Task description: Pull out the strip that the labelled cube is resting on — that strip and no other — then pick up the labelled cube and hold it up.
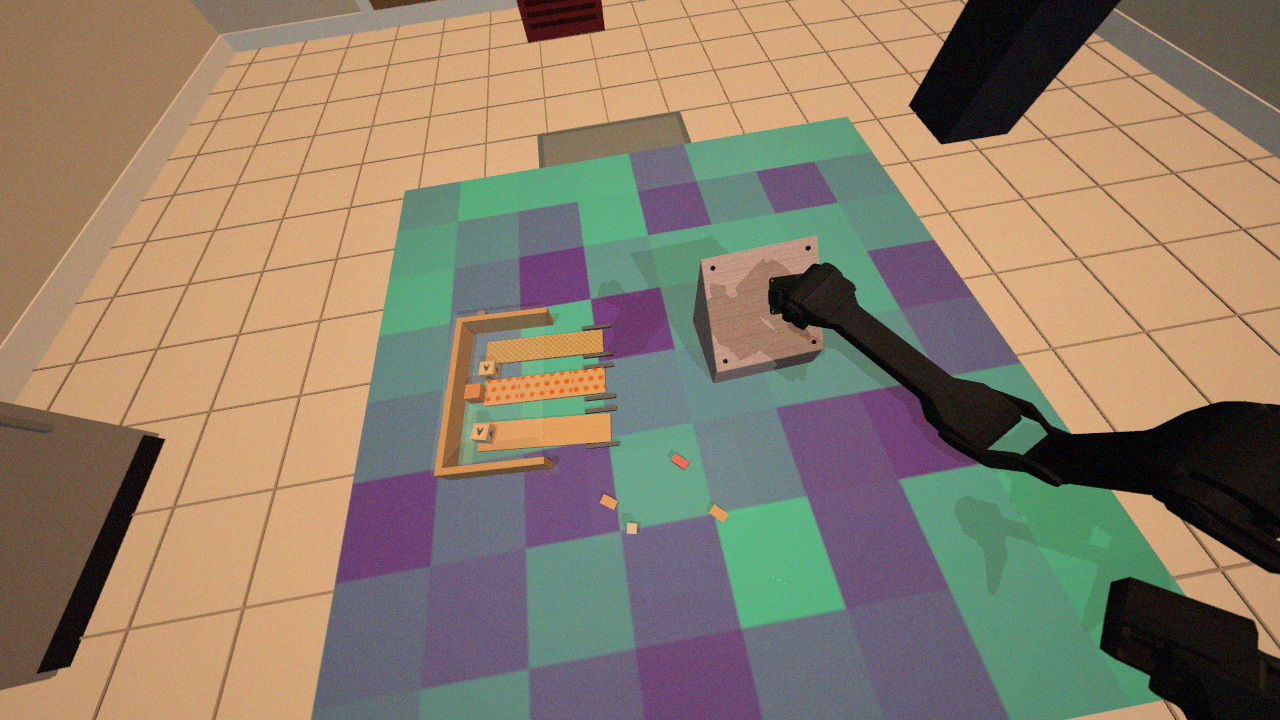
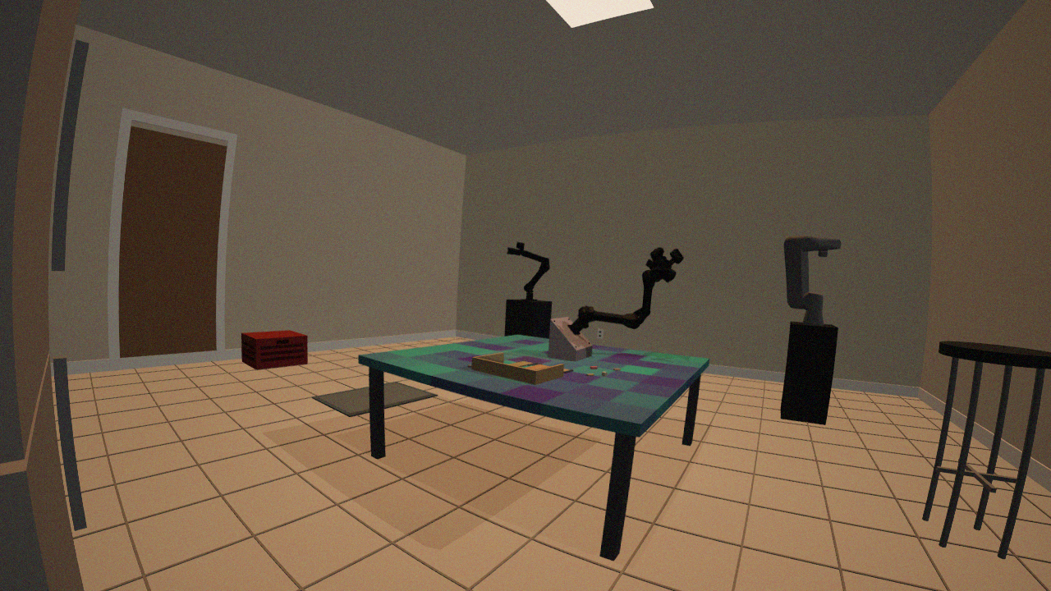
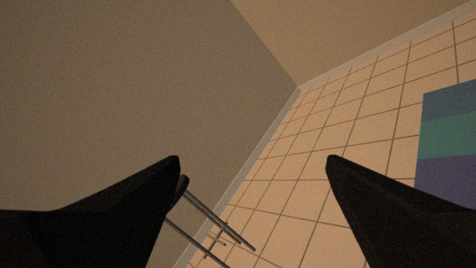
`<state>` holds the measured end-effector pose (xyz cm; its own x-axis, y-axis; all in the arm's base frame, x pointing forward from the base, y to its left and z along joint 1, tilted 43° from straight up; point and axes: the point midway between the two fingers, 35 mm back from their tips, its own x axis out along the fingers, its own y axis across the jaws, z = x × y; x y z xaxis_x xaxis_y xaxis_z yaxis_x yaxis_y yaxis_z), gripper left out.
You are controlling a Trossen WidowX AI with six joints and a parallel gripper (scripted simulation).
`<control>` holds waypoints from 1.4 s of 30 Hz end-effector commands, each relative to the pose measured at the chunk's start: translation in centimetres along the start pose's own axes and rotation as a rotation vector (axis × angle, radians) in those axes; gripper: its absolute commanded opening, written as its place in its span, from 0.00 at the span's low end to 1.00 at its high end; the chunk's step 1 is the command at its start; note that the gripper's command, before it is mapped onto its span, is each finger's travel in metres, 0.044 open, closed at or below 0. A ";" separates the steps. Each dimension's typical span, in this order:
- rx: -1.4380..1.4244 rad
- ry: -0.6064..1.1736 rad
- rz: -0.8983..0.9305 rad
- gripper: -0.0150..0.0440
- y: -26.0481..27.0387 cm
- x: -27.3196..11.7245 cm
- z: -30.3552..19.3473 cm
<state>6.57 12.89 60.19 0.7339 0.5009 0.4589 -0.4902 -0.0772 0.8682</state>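
Observation:
My gripper [image 3: 252, 162] is open and empty, raised high and well away from the strips. Three strips lie side by side in the overhead view: a finely checked yellow strip [image 1: 546, 346], an orange-dotted strip [image 1: 546, 385] and a plain orange strip [image 1: 554, 430]. A pale cube with a dark V-like mark [image 1: 486, 368] is at the checked strip's left end, near the dotted one. A similarly marked cube [image 1: 482, 433] is at the plain strip's left end. An unmarked orange cube [image 1: 472, 392] is at the dotted strip's left end. The exact contacts are too small to tell.
A low U-shaped wooden wall [image 1: 450, 394] [image 2: 539, 373] surrounds the strips' left ends and opens right. Thin dark bars [image 1: 597, 365] flank their right ends. Several small blocks, including a red one [image 1: 680, 461], lie on the table. The arm's sloped base block [image 1: 742, 331] [image 2: 564, 341] stands beyond.

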 end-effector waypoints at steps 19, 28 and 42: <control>-0.111 -0.141 -0.163 0.93 -15.6 0.0 19.9; -0.221 -0.137 -0.344 0.93 -27.5 -1.5 24.4; -0.393 0.051 -0.648 0.93 -46.1 -6.7 22.8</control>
<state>34.48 -7.39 27.43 0.9323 0.3604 -0.0316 -0.1497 0.4638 0.8732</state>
